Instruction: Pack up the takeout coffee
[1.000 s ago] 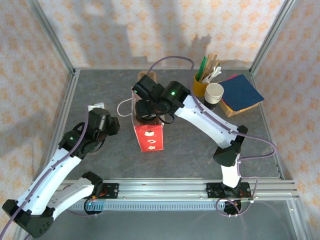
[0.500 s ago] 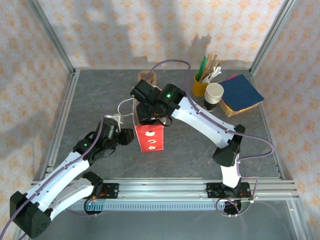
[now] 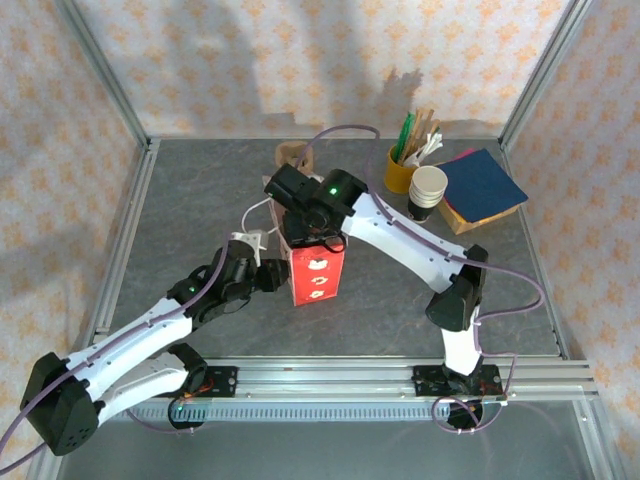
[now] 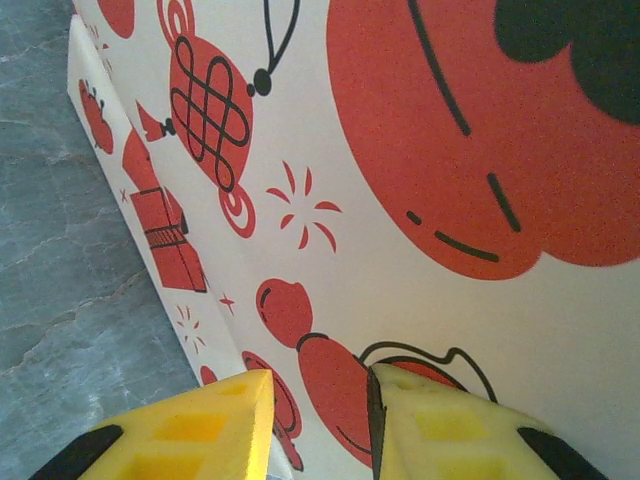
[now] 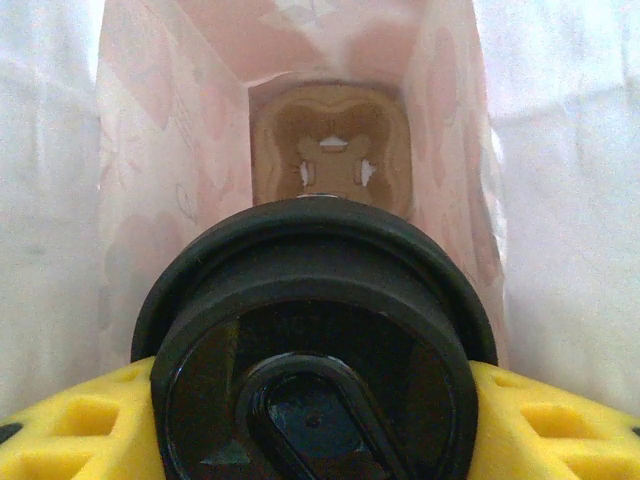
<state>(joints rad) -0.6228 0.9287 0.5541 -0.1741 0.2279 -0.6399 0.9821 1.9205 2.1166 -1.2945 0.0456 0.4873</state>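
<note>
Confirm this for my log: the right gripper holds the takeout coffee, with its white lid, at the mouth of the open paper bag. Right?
The lid is black, not white, as the right wrist view shows. Otherwise right: the right gripper holds the takeout coffee at the mouth of the open paper bag.

The top external camera looks down from high above the near edge, taking in the whole grey table [image 3: 180, 200] from well off. The left wrist camera sits very close to the printed side of the red-and-white paper bag [image 4: 400, 200]. The right wrist camera looks straight down into that bag's open mouth, past the takeout coffee [image 5: 310, 370] just under the lens. All three views share the bag.
</note>
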